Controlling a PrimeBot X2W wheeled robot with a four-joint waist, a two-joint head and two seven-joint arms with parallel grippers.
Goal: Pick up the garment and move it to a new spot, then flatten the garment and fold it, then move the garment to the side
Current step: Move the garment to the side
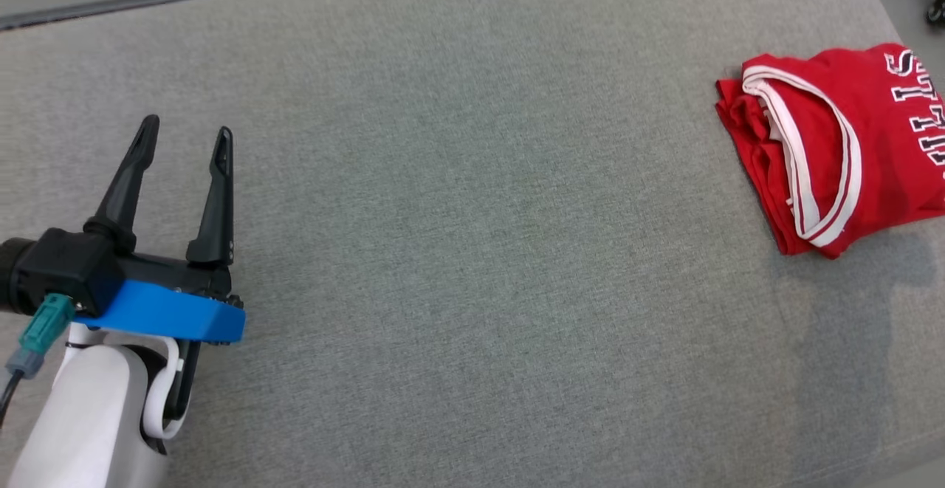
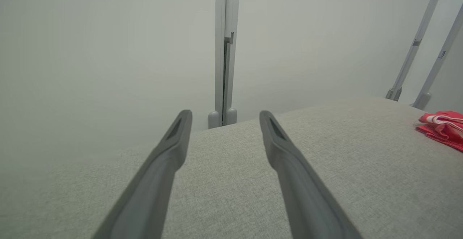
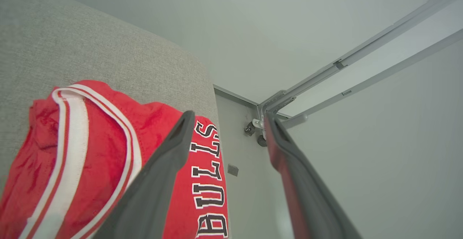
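Folded red white-trimmed garment (image 1: 834, 148): right edge of grey fabric worktop (image 1: 472, 215). Left tool (image 1: 187, 128): spread, empty. Right tool (image 3: 228, 116): spread over garment; advise lifting straight clear, no snagging folds.

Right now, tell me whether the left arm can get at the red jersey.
Doubtful: nothing blocks it, but the left gripper hangs across the grey surface from the jersey, at the right edge.

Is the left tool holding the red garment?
No, the left tool is open above the grey surface, well apart from the folded garment.
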